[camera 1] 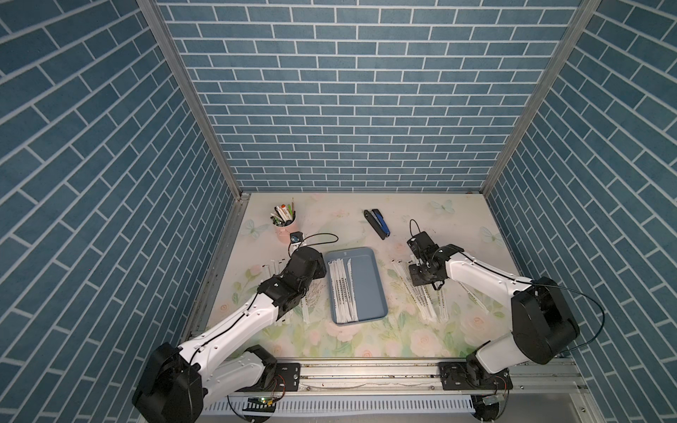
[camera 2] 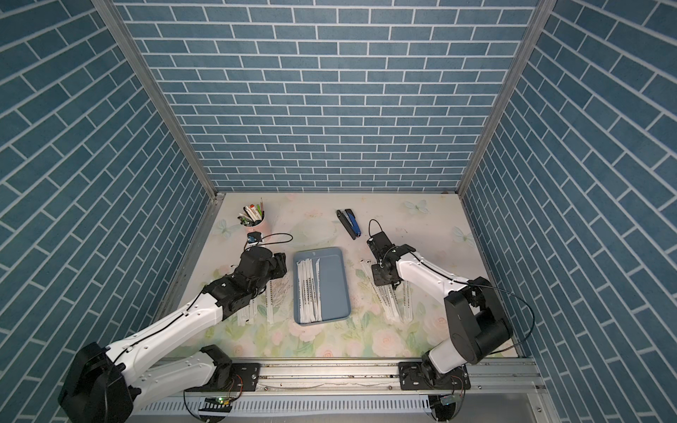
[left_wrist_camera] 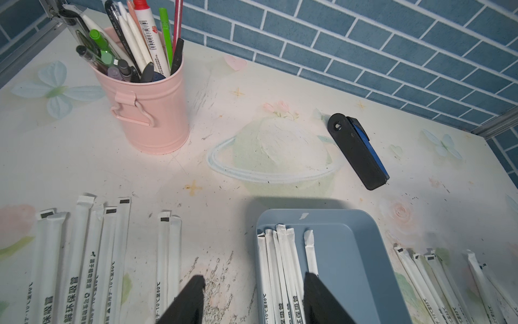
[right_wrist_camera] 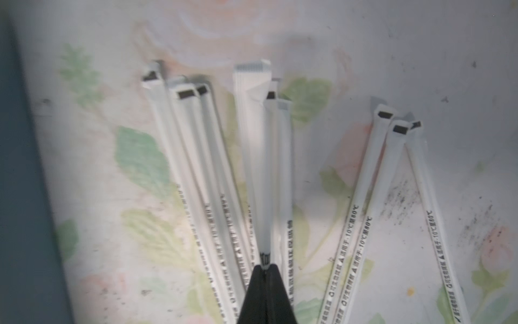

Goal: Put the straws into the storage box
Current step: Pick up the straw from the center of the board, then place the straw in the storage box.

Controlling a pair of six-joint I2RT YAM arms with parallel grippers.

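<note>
Blue brick-pattern walls close in your flowered bench [camera 1: 329, 227]. In both top views the box [camera 1: 366, 282] [camera 2: 335, 282] sits mid-bench, and a row of straws [camera 1: 342, 289] lies lengthwise in it, along the side nearer the left arm. More loose straws [camera 1: 426, 298] lie on the bench to either side of the box, a bunch beneath each arm. Farther back stand a pink cup [camera 1: 285, 230] of pens and a stapler [camera 1: 377, 223].

From the left wrist you see your left gripper [left_wrist_camera: 253, 279] open and empty. One finger hangs over bare bench and the other over the straws in the box.

From the right wrist the picture is soft. Your right gripper [right_wrist_camera: 265, 266] is pinched shut on a single straw [right_wrist_camera: 267, 174], one of a fan of loose ones on the bench, with the box's edge just beside them. You cannot tell whether that straw has left the bench.
</note>
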